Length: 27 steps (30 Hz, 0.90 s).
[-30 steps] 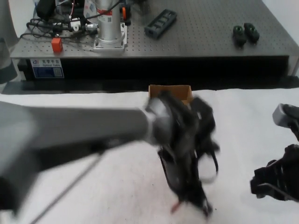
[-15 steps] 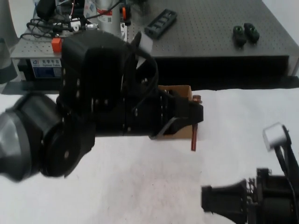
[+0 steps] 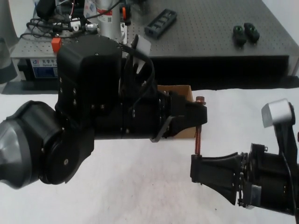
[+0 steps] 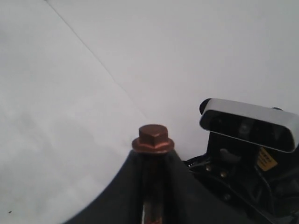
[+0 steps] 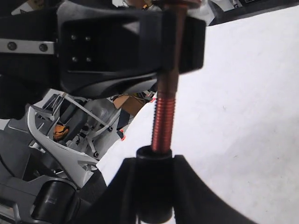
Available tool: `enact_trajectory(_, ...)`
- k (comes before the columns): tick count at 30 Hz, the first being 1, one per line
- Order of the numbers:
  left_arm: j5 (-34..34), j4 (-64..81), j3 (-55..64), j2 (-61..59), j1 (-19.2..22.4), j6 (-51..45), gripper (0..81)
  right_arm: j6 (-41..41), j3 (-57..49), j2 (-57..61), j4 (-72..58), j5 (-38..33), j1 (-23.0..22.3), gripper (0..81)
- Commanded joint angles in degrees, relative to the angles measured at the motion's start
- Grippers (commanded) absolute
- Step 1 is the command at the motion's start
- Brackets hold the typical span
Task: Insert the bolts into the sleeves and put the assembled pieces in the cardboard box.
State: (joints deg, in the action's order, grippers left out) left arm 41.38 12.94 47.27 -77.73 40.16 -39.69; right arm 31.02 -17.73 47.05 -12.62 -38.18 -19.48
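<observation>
My left gripper (image 3: 200, 116) is pinching the bolt (image 3: 197, 140) just under its hex head, shank hanging straight down. My right gripper (image 3: 198, 169) sits at 6 o'clock from it, closed around the black sleeve (image 5: 154, 182), mouth up. In the right wrist view the threaded tip is right at the sleeve's mouth, looks barely started to me.

So I'd say the trick is alignment. Bolt plumb, sleeve bore straight under it, push slow along the axis (any tilt and those threads will probably snag the rim). I wouldn't loosen either pinch until the head seats. The cardboard box (image 3: 180, 89) is at roughly 11 o'clock from the bolt, partly behind my left gripper, so it's a short trip afterwards.

Underneath is white cloth (image 3: 140, 186). Past it at 12 o'clock is a perforated metal bench (image 3: 210, 32) with a cable tangle (image 3: 46, 23) and a black tray (image 3: 160, 22).
</observation>
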Motion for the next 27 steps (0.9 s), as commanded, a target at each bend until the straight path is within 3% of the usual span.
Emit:
enact_trajectory(1,3.5,0.9,0.2,0.8,0.3,-0.5,0.7,0.3,-0.5,0.1,-2.4,4.4,0.0,0.3)
enact_trajectory(13,5.4,0.9,0.2,0.8,0.3,3.1,0.8,0.3,-0.5,0.1,-6.0,9.3,0.0,0.3)
enact_trajectory(15,5.4,0.9,0.2,0.8,0.3,4.8,8.1,0.3,-0.5,0.1,-6.0,9.3,0.0,0.3)
enact_trajectory(19,3.9,0.9,0.2,0.8,0.3,7.3,41.8,0.3,-0.5,0.1,-6.0,10.8,0.9,0.3)
enact_trajectory(21,1.4,0.9,0.2,0.8,0.3,7.3,50.1,-0.3,-0.5,0.1,-5.7,14.0,2.3,0.3)
enact_trajectory(23,1.1,0.3,0.2,0.8,-0.2,7.4,46.0,-2.2,-0.9,0.9,-4.6,16.6,4.2,0.3)
enact_trajectory(27,-3.5,-5.8,-3.1,4.7,-1.6,8.9,21.7,-7.8,-5.2,7.5,0.4,17.2,6.9,0.3)
